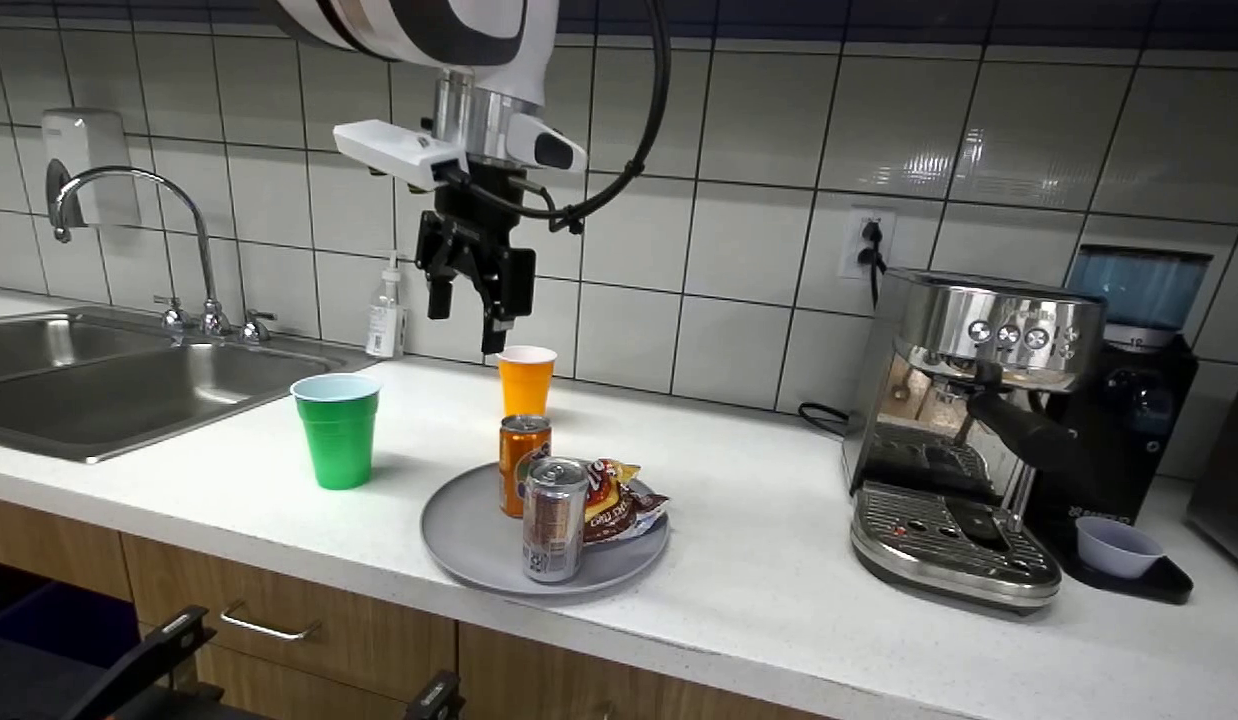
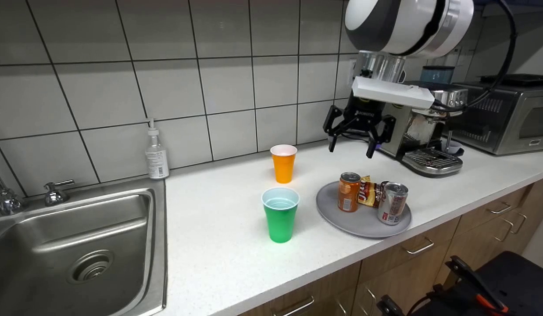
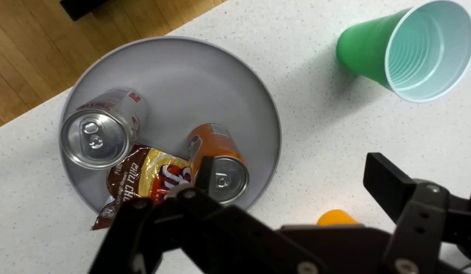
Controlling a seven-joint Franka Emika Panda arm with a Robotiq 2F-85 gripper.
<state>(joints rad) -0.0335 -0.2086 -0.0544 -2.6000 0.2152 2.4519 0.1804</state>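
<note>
My gripper (image 1: 467, 322) hangs above the counter with its jaws wide apart and nothing between them, as an exterior view (image 2: 351, 150) also shows. A grey plate (image 2: 335, 219) holds an orange can (image 2: 348, 195), a silver can (image 2: 393, 204) and a brown-and-yellow snack bag (image 1: 609, 505). Both cans stand upright. In the wrist view one finger (image 3: 206, 173) overlaps the orange can's top (image 3: 229, 179), while the gripper hides part of the bag (image 3: 125, 173). An upright green cup (image 1: 337, 435) stands beside the plate. Behind it is an orange cup (image 2: 284, 166), mostly hidden in the wrist view.
A steel sink (image 2: 135, 210) and a pump bottle (image 2: 156, 158) lie to one side of the cups. An espresso machine (image 1: 964, 540), a grinder (image 1: 1144, 400) and a microwave (image 2: 508, 116) stand on the other. Tiled wall (image 1: 739, 330) backs the counter.
</note>
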